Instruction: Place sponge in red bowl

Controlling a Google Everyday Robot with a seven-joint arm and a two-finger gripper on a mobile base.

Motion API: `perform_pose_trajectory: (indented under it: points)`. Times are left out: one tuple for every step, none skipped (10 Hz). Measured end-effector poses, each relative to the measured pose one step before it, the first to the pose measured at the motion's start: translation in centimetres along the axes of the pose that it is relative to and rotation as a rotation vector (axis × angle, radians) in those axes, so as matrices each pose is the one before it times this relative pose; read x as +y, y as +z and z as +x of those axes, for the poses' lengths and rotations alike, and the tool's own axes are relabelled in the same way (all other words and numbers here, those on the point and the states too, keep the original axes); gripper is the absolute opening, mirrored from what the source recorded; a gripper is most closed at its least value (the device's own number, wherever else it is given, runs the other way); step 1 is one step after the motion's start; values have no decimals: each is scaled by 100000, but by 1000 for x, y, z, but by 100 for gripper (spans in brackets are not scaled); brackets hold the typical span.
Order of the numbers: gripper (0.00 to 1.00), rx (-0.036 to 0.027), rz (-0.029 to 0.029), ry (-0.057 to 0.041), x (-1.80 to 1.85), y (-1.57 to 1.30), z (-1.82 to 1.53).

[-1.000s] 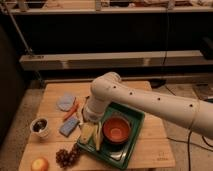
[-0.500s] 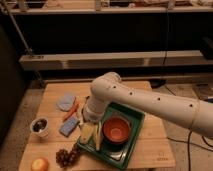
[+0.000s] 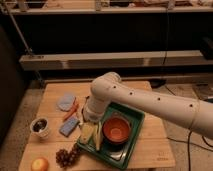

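Orange-red and round, the bowl with the darker rim [image 3: 117, 130] is being carried by a dark green rectangular tray [image 3: 134, 116] near the front edge of the pale wooden counter [image 3: 155, 150]. Long yellow-green strips [image 3: 92, 135] are being held beside it in the same tray.

Just outside the tray, on the side away from the bowl, the small flat light blue sponge [image 3: 69, 126] is being supported flat by the counter, with nothing gripping it. Its long axis is being laid diagonally, from the near end by the small white cup with dark contents [image 3: 40, 126] toward the far end by the tray.

Just beside that far end, the gripper [image 3: 88, 118] is being hung well above the counter at the end of the white jointed arm [image 3: 145, 97]. The gripper is being held spread.

The coming move is being judged to turn on one relation. The sponge is lying on the cup side of the gripper and the bowl on the opposite side, so a short shift toward the cup and a grasp across the sponge's short axis are being called for.
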Motion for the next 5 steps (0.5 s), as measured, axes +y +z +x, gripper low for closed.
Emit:
perform_pose_trajectory:
  points:
    - [80,-261,-723,-405,7,-26,34]
    - [80,-492,-2333,-1320,189,-173,177]
    - [80,228,-3452,-4313,351,-307,588]
    - [80,843,-4184,-9552,777,-251,646]
    - [80,915,-4184,-12096,1019,-19,1112]
